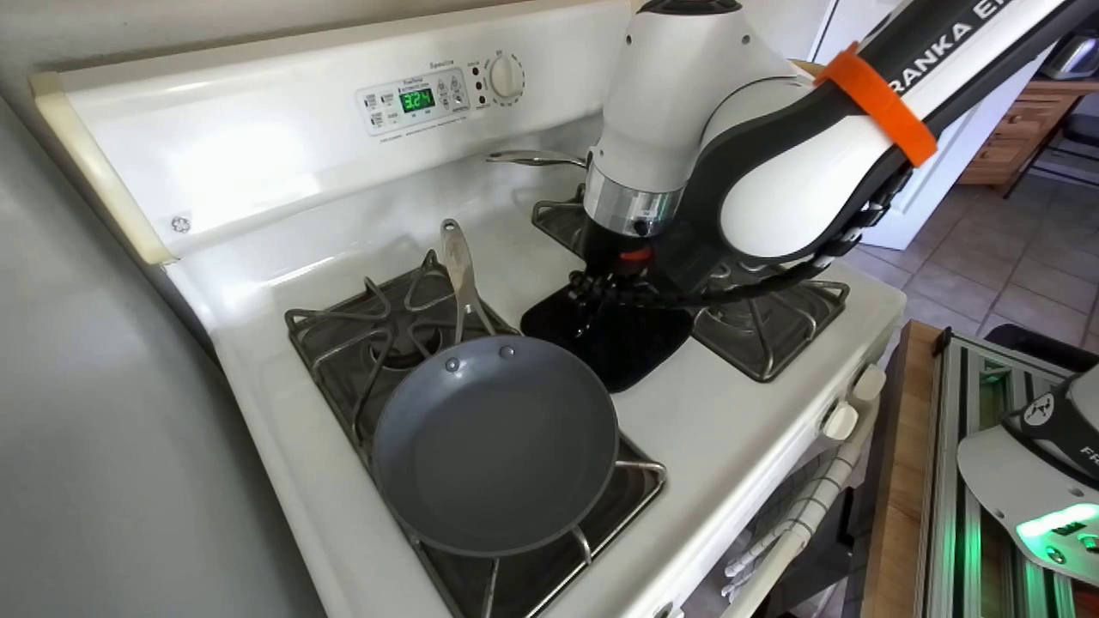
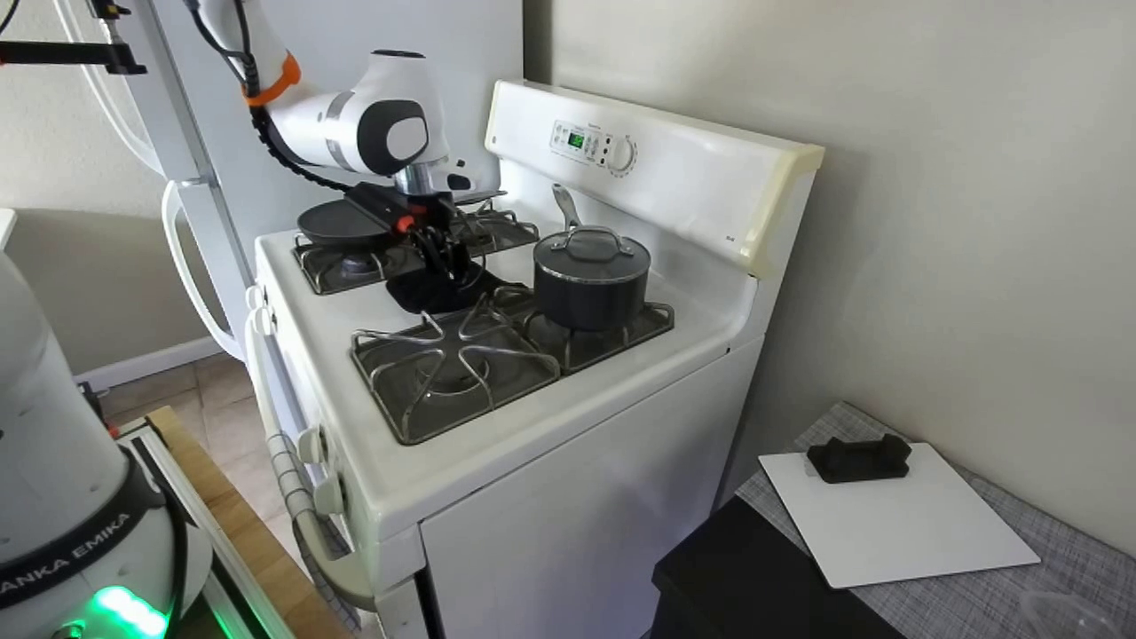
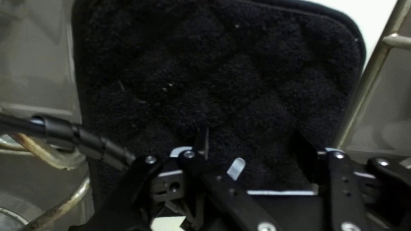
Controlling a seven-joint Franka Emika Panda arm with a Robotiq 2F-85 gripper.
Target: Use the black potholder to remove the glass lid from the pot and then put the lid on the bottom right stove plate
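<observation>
Wrist view showed the black tool [image 3: 249, 136] spread empty over the quilted black potholder [image 3: 208, 80]. That lay near the round dark-grey pot [image 2: 587, 302], its clear glass lid [image 2: 592, 258] on; pickup and lid transfer to the wire-grated plate [image 2: 454, 368] before it seemed undone.

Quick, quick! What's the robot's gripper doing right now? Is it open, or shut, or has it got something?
Gripper: open, jaws wide apart over the black potholder, not holding anything.
</observation>
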